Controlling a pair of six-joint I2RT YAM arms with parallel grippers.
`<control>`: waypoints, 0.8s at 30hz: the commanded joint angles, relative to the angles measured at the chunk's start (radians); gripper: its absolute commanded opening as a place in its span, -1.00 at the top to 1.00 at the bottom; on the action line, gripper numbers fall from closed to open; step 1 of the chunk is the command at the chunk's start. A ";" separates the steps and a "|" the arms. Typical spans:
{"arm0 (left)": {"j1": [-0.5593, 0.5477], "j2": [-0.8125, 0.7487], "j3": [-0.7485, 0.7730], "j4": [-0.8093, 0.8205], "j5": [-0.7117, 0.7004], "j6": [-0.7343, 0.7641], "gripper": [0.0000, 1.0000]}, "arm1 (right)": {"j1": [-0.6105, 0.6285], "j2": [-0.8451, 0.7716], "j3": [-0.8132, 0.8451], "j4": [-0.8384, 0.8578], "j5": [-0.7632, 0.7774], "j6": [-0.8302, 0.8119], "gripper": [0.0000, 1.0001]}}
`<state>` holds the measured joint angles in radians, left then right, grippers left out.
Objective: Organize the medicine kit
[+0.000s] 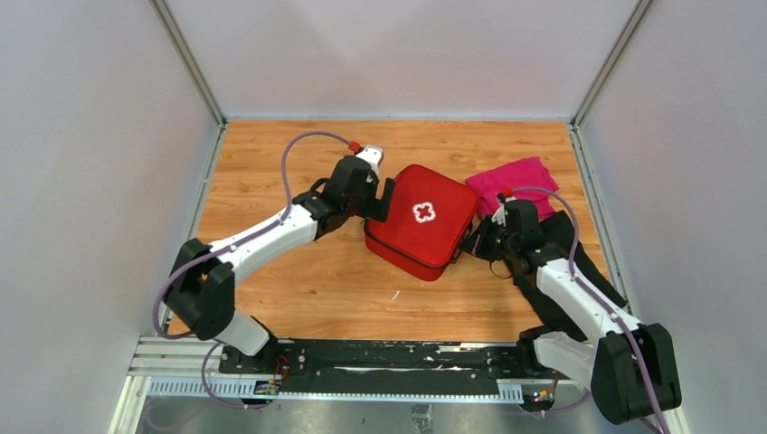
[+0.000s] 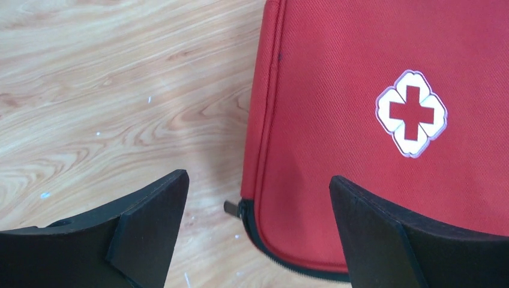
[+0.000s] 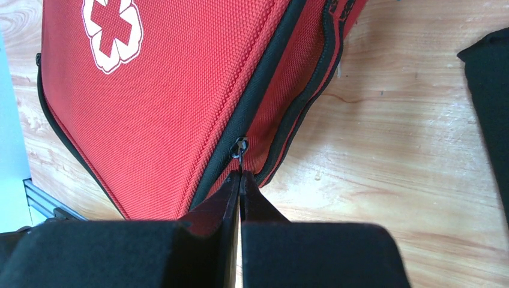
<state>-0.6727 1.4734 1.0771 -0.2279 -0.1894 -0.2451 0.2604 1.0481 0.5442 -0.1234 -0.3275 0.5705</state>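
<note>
Medicine kit (image 1: 434,240) — red case, white cross facing up, lay mid-table (image 1: 298,280), with the magenta cloth (image 1: 520,179) just beyond its right corner. Left gripper (image 2: 257,180): jaws stood wide apart over the kit's left edge, gripping nothing. Right gripper (image 3: 240,177): fingertips pinched together on the zip pull (image 3: 239,149) at the kit's right side — black cloth (image 3: 489,90) nearby.

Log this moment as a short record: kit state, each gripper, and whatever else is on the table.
kit: medicine kit, lid down, white cross facing up, on the table
left gripper: left gripper open, jaws straddling the kit's edge, holding nothing
right gripper: right gripper shut, tips pinching the zipper pull on the kit's side
other items: magenta cloth past the kit's far right corner; black cloth to the right of the kit
</note>
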 commanded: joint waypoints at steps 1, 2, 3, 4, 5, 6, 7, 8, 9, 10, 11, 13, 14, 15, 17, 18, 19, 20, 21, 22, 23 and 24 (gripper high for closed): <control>0.064 0.092 0.048 0.069 0.114 -0.042 -0.87 | -0.020 -0.009 -0.023 -0.047 -0.017 0.016 1.00; 0.083 0.113 0.048 0.093 0.150 -0.066 -0.87 | -0.020 -0.005 -0.024 -0.044 -0.031 0.011 1.00; 0.111 0.135 0.047 0.115 0.188 -0.092 -0.87 | -0.020 -0.003 -0.026 -0.044 -0.044 0.005 1.00; 0.135 0.161 0.047 0.132 0.228 -0.123 -0.87 | -0.020 -0.003 -0.028 -0.044 -0.053 0.001 1.00; 0.152 0.186 0.048 0.148 0.271 -0.155 -0.87 | -0.020 -0.004 -0.029 -0.045 -0.059 -0.003 1.00; 0.186 0.208 0.039 0.188 0.323 -0.184 -0.87 | -0.020 -0.007 -0.032 -0.045 -0.064 -0.006 1.00; 0.206 0.230 0.029 0.217 0.371 -0.209 -0.87 | -0.020 -0.010 -0.034 -0.045 -0.068 -0.009 1.00; 0.224 0.245 0.019 0.268 0.426 -0.230 -0.87 | -0.020 -0.012 -0.035 -0.044 -0.070 -0.012 1.00; 0.235 0.258 0.012 0.304 0.472 -0.242 -0.87 | -0.020 -0.013 -0.034 -0.045 -0.074 -0.017 1.00; 0.240 0.266 0.010 0.321 0.506 -0.246 -0.87 | -0.020 -0.011 -0.031 -0.045 -0.078 -0.023 1.00; 0.240 0.272 0.010 0.331 0.533 -0.243 -0.87 | -0.020 -0.007 -0.027 -0.045 -0.082 -0.028 1.00; 0.240 0.273 0.006 0.349 0.571 -0.243 -0.85 | -0.020 0.006 -0.021 -0.044 -0.088 -0.038 1.00; 0.240 0.271 0.005 0.352 0.580 -0.242 -0.84 | -0.020 0.014 -0.016 -0.042 -0.090 -0.040 1.00; 0.240 0.266 0.000 0.354 0.584 -0.239 -0.83 | -0.020 0.023 -0.011 -0.040 -0.094 -0.043 1.00; 0.240 0.258 -0.011 0.352 0.596 -0.233 -0.80 | -0.020 0.049 0.006 -0.038 -0.106 -0.060 1.00; 0.240 0.253 -0.023 0.352 0.603 -0.233 -0.78 | -0.020 0.065 0.016 -0.039 -0.111 -0.070 1.00; 0.240 0.245 -0.033 0.351 0.613 -0.234 -0.76 | -0.020 0.082 0.031 -0.043 -0.118 -0.082 1.00; 0.239 0.240 -0.046 0.352 0.617 -0.236 -0.74 | -0.020 0.099 0.048 -0.047 -0.123 -0.091 1.00; 0.237 0.233 -0.066 0.353 0.625 -0.237 -0.73 | -0.020 0.115 0.063 -0.050 -0.129 -0.101 1.00; 0.234 0.227 -0.076 0.354 0.630 -0.237 -0.73 | -0.020 0.132 0.079 -0.051 -0.134 -0.110 1.00; 0.229 0.217 -0.093 0.354 0.632 -0.238 -0.73 | -0.019 0.146 0.094 -0.053 -0.138 -0.115 1.00; 0.225 0.208 -0.110 0.355 0.634 -0.237 -0.72 | -0.019 0.163 0.111 -0.054 -0.141 -0.121 1.00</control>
<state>-0.4347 1.7313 1.0252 0.1078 0.3916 -0.4763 0.2527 1.1599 0.5888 -0.1394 -0.4267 0.5037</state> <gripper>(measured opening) 0.867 0.018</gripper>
